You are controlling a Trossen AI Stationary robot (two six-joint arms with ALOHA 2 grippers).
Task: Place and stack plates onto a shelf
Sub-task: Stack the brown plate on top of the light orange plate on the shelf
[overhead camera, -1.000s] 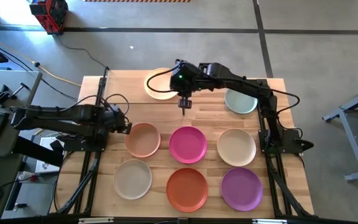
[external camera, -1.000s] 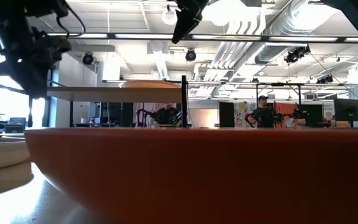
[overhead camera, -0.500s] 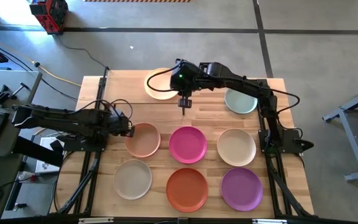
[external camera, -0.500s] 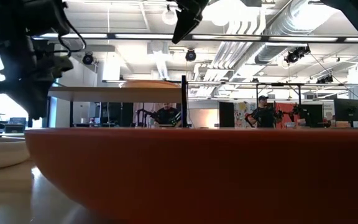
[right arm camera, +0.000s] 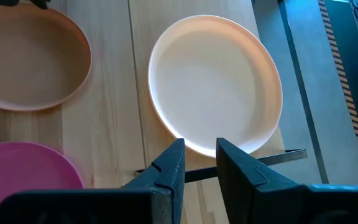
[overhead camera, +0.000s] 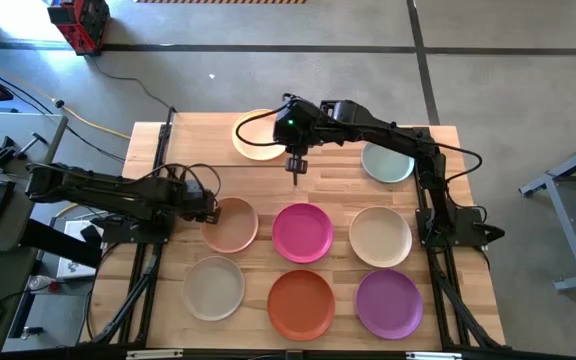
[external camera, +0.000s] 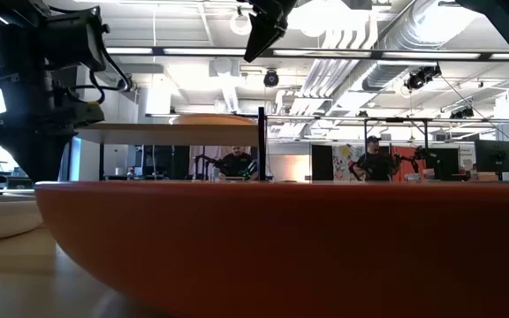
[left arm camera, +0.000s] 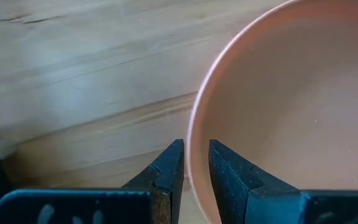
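The left gripper (overhead camera: 208, 207) is sitting left of centre in the high view, at the left rim of the tan-pink plate (overhead camera: 231, 224). In the left wrist view its jaws are standing narrowly open, one finger outside the rim and the other just inside it, straddling the plate's edge (left arm camera: 194, 134); they are not pressing on it.

The right gripper (overhead camera: 296, 168) is hanging in the upper middle of the high view, pointing down above the bare counter (overhead camera: 338, 185), just right of and below the peach plate (overhead camera: 258, 137). Its jaws are showing a narrow gap in the right wrist view and are holding nothing.

The peach plate is lying alone on the shelf (right arm camera: 272, 155) at the upper centre of the high view; in the low view it is showing as a thin mound (external camera: 206, 118) on the raised board.

The other plates are lying flat on the counter, apart from one another:
- pale green plate (overhead camera: 387, 163), at upper right
- magenta plate (overhead camera: 302, 232), in the middle
- cream plate (overhead camera: 380, 237), to the right of the magenta one
- beige-grey plate (overhead camera: 214, 287), at lower left
- orange plate (overhead camera: 301, 304), at the bottom centre
- purple plate (overhead camera: 389, 303), at lower right
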